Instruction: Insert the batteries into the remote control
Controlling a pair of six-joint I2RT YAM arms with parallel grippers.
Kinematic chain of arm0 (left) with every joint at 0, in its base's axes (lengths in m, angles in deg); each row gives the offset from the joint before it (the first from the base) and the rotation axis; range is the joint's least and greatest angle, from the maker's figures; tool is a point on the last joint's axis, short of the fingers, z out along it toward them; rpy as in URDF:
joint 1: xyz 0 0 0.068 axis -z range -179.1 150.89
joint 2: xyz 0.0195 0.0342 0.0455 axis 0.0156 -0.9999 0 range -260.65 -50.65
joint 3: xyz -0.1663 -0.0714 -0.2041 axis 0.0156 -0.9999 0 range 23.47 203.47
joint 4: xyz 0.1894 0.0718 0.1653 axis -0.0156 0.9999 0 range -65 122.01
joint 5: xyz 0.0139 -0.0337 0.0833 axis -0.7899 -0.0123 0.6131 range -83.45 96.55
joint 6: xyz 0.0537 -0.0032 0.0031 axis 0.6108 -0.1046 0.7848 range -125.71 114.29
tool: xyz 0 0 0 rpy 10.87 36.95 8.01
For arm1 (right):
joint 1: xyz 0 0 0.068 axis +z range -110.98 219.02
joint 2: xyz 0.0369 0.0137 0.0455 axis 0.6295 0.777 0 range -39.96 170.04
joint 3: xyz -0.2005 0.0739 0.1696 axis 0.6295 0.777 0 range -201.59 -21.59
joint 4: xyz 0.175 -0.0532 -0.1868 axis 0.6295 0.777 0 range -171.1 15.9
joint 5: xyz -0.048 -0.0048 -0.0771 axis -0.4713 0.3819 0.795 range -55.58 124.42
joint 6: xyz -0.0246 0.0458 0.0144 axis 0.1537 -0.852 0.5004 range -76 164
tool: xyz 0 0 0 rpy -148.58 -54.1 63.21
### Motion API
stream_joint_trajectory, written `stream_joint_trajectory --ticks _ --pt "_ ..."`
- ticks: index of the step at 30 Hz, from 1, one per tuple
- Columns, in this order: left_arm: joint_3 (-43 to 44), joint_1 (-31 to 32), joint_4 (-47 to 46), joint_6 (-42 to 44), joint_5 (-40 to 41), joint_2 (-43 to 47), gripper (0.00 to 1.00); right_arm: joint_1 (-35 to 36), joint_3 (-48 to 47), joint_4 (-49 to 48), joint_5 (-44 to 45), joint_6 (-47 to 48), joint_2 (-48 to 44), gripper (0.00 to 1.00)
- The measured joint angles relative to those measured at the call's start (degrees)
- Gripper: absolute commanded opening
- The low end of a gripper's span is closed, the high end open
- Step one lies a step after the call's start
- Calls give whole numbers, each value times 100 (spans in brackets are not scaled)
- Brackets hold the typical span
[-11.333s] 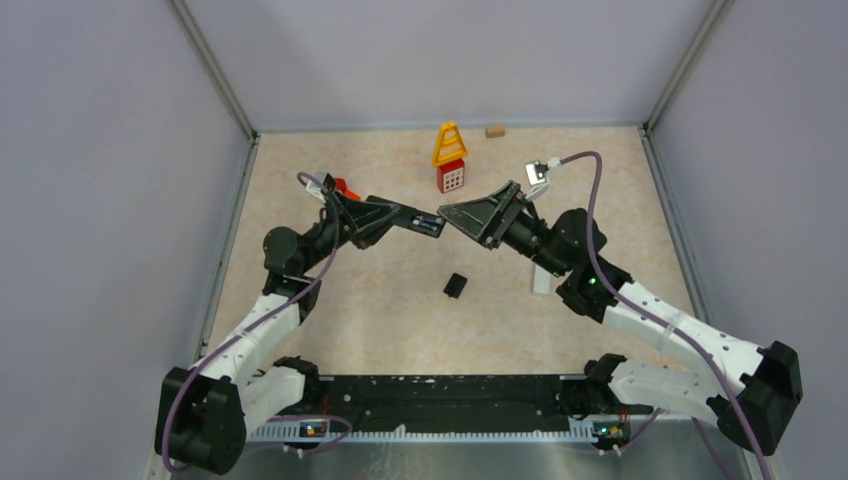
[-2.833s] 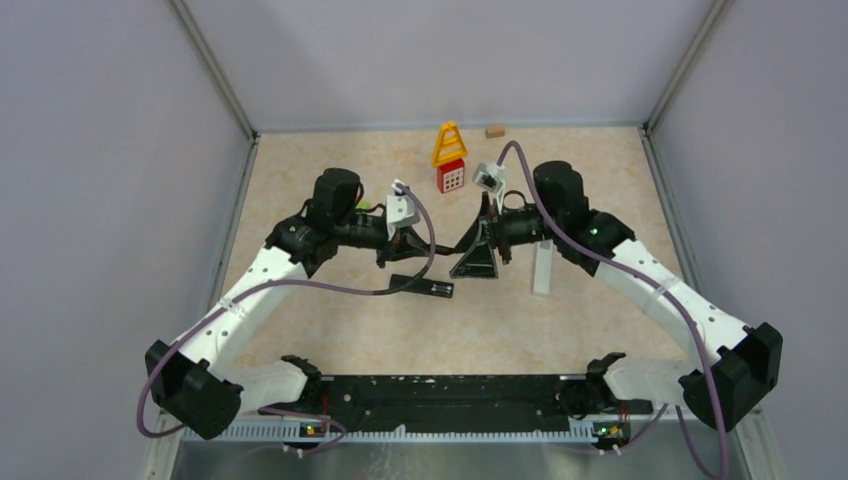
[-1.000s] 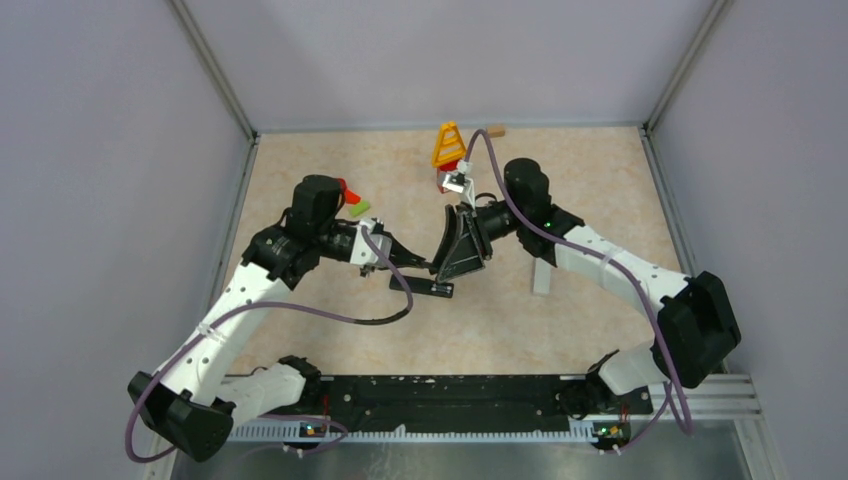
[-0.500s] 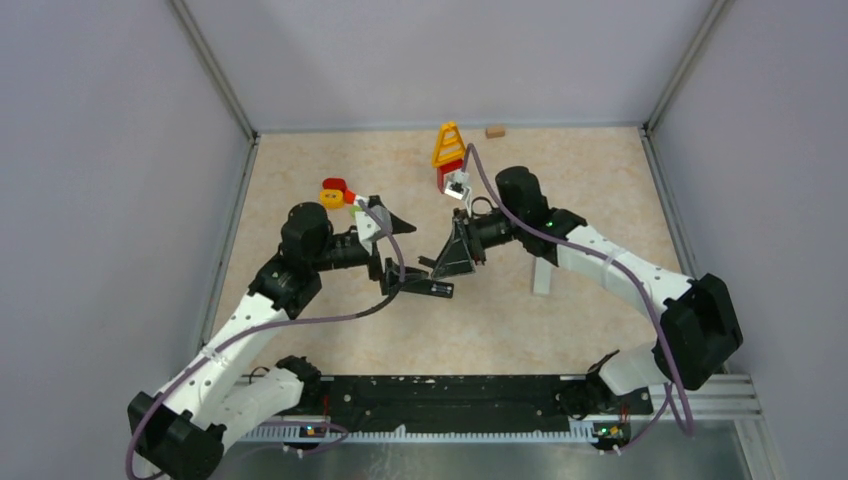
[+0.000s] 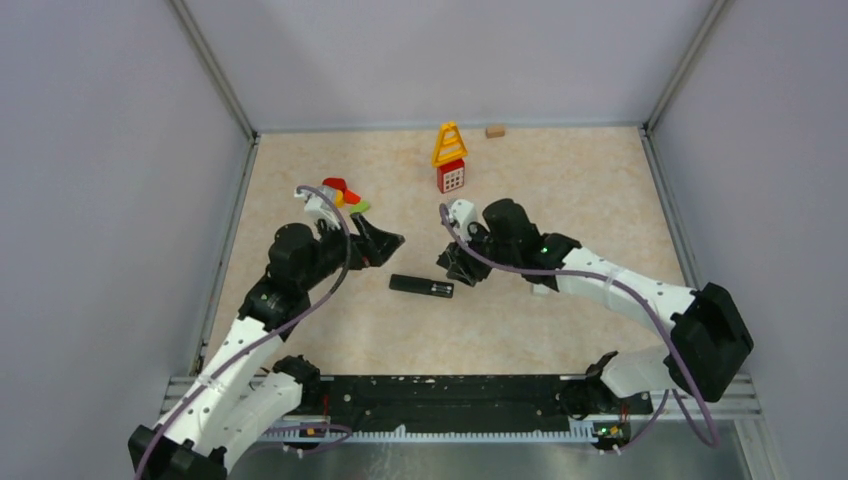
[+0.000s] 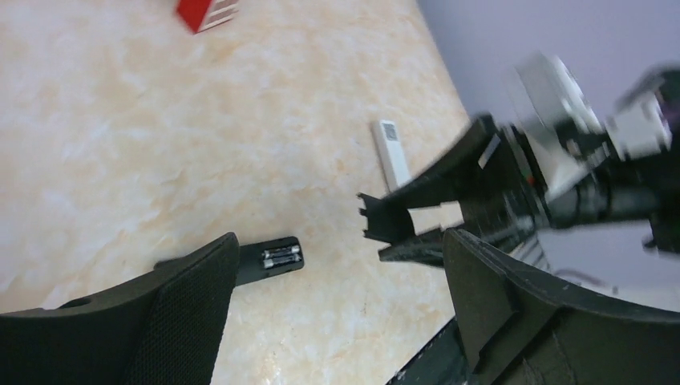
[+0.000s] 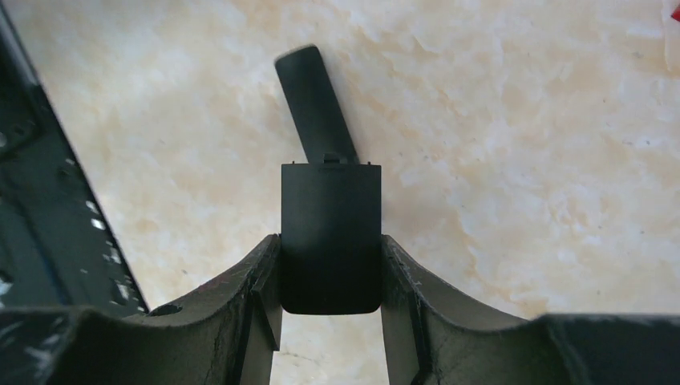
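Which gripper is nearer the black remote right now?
Right. The right gripper, holding the battery cover, is at one end of the black remote; the left gripper, open, stands farther off.

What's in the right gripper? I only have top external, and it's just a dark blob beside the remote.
Observer: The right wrist view shows the right gripper shut on a flat black battery cover, gripped by its side edges.
Operator: Batteries in?
Observer: The left wrist view shows two batteries lying side by side in the open bay at one end of the black remote.
Operator: Left gripper holding anything?
Observer: No. In its own view the left gripper is wide open with nothing between the fingers.
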Motion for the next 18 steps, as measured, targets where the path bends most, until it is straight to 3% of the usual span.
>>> stream_joint_trajectory --ticks 5,10,18 --pt "-413 -726 463 -918 249 -262 99 264 221 -48 623 758 289 21" --pt "-715 -1305 846 -1285 210 -597 99 538 225 -81 1034 1443 782 19" --pt "-1222 -2695 621 -1458 -612 -1305 98 743 -302 195 1357 2031 1871 19"
